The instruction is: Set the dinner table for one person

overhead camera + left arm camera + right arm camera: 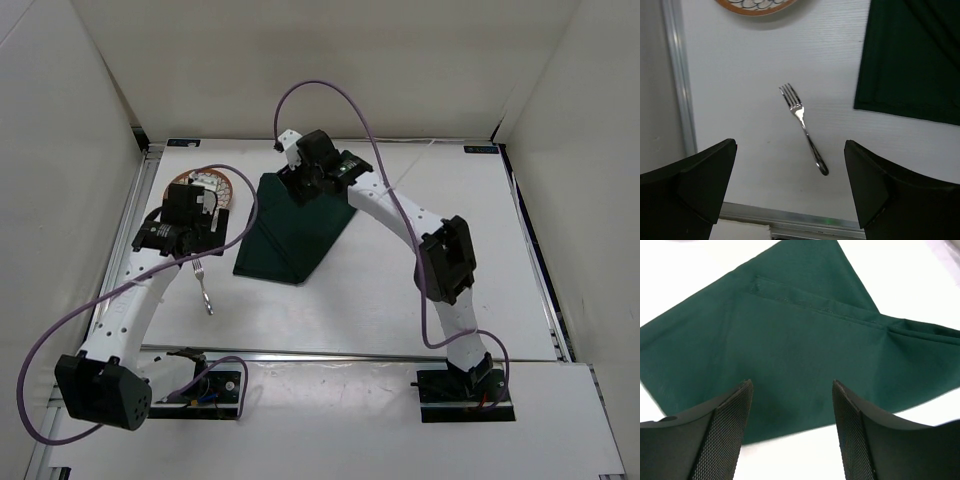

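The dinner table [400,290] is a wide matte-white top. A dark green cloth mat [290,235] lies on it left of centre, partly folded; it also shows in the right wrist view [790,350] and the left wrist view [912,55]. A silver fork [203,285] lies left of the mat, clear in the left wrist view [804,127]. A plate with an orange rim [212,187] sits at the far left, partly hidden by my left arm. My left gripper [790,190] is open above the fork. My right gripper [792,430] is open, well above the mat's far edge.
Metal rails run along the table's left edge [135,215] and near edge [350,353]. White walls close in the back and both sides. Purple cables loop from both arms. The arm bases sit at the near edge.
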`<state>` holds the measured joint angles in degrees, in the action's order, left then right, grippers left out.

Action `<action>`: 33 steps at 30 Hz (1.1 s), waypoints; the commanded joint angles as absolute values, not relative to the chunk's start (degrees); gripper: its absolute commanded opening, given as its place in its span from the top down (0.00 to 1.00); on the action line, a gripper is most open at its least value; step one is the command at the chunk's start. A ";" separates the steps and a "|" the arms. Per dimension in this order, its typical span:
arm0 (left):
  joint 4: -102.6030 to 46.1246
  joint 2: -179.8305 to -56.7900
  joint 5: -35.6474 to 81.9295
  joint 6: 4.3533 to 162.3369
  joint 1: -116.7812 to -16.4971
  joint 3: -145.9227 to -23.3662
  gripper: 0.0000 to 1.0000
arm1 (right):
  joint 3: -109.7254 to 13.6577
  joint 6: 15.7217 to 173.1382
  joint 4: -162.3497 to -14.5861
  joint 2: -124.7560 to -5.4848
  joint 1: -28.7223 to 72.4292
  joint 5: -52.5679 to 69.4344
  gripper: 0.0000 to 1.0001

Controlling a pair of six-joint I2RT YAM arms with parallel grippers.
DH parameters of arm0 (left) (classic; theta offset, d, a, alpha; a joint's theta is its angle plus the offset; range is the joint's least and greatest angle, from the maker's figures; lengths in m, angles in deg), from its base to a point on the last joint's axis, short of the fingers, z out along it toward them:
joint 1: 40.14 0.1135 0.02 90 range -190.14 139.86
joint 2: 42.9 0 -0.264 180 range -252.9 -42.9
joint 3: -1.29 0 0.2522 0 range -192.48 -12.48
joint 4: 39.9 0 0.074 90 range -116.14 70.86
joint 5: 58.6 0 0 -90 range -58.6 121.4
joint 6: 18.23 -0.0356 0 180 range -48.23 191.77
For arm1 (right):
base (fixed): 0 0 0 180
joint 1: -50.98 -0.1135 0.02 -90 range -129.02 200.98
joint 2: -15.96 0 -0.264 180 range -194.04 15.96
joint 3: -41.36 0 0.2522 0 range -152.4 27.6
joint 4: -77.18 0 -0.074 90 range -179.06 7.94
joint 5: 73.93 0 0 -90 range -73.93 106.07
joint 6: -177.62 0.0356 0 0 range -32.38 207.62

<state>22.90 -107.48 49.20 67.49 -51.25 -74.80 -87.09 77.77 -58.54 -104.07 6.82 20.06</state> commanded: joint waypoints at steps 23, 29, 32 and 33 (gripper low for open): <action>15.17 -138.78 24.28 68.25 -50.86 -77.34 0.00 | -95.89 82.61 -57.16 -119.39 6.33 14.23 0.20; 14.12 -143.18 23.41 67.63 -48.05 -79.09 0.00 | -96.41 86.82 -57.16 -119.92 6.33 12.91 0.19; 14.12 -144.32 20.69 67.63 -45.77 -79.10 0.01 | -96.41 90.32 -57.16 -119.40 6.33 12.91 0.19; 14.12 -144.33 20.16 67.63 -45.76 -79.10 0.01 | -95.89 91.04 -57.16 -118.52 6.85 12.13 0.19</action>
